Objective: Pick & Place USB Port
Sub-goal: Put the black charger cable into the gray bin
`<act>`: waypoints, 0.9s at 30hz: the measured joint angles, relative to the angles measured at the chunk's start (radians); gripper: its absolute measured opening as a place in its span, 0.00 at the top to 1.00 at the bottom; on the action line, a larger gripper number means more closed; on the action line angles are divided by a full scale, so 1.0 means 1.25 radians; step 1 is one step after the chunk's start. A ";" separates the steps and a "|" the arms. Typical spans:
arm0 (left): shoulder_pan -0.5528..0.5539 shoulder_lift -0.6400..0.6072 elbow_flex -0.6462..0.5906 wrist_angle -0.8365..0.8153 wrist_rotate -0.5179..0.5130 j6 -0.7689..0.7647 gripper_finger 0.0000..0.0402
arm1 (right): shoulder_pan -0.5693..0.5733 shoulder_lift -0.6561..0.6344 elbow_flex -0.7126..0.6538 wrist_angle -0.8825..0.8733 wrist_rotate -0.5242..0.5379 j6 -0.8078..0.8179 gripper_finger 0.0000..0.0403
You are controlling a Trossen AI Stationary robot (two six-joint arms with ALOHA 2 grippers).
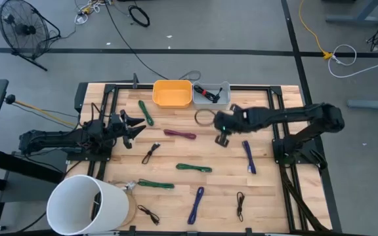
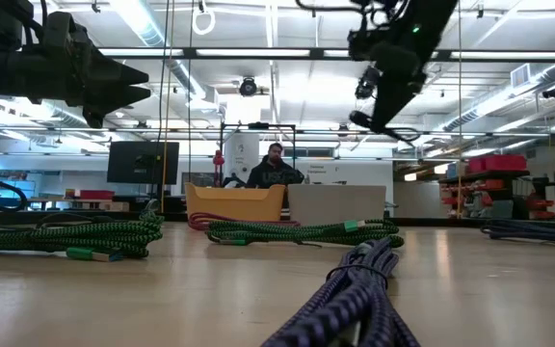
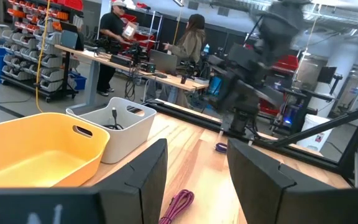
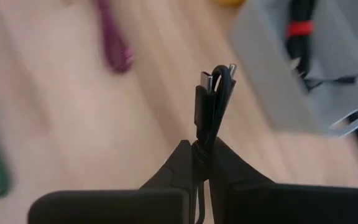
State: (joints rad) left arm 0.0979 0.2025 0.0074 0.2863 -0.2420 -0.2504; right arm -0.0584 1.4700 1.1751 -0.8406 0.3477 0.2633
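**Black USB cable held in R gripper, above table centre**

- R gripper [image 1: 223, 134]: I see it raised off the wood, mid-table, near the grey bin [image 1: 211, 94]. Fingers clamped tight on a folded black USB cable [image 4: 211, 99]; connector ends stick up past the fingertips in my R wrist view. Low view shows the gripper [image 2: 379, 92] well above the table.
- L gripper [image 1: 135, 124]: parked at L side of table, off the surface; fingers [image 3: 143, 180] spread apart, nothing between them.
- Yellow bin [image 1: 172, 93]: far edge of table, just beside the grey bin. Grey bin has dark cables w/ a red band inside.
- Loose cables on wood: maroon [image 1: 180, 134], green [image 1: 193, 168], second green [image 1: 146, 112], third green [image 1: 155, 184], blue [image 1: 249, 156], second blue [image 1: 196, 205], small black ones [image 1: 151, 153], [image 1: 240, 205].
- White bucket [image 1: 87, 205]: near L corner.
- Bkgd: people at benches beyond the table, L wrist view.
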 joint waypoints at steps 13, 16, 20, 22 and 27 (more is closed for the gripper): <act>0.000 0.000 0.000 0.000 0.000 0.001 0.57 | -0.327 0.003 0.000 0.175 -0.093 -0.200 0.96; 0.000 0.000 0.000 0.000 0.000 0.008 0.57 | -0.390 0.003 0.000 0.207 -0.156 -0.212 0.96; 0.000 0.000 0.000 0.000 0.000 0.017 0.57 | -0.422 0.016 0.000 0.268 -0.180 -0.245 0.96; 0.000 0.000 0.000 0.001 0.000 0.022 0.57 | -0.425 0.027 0.001 0.316 -0.160 -0.263 0.96; 0.000 0.000 0.000 0.000 0.000 0.022 0.57 | -0.442 0.061 0.001 0.363 -0.147 -0.302 0.96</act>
State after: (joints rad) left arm 0.0978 0.2026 0.0072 0.2868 -0.2420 -0.2235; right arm -0.6104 1.5466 1.1763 -0.3863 0.1642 -0.1141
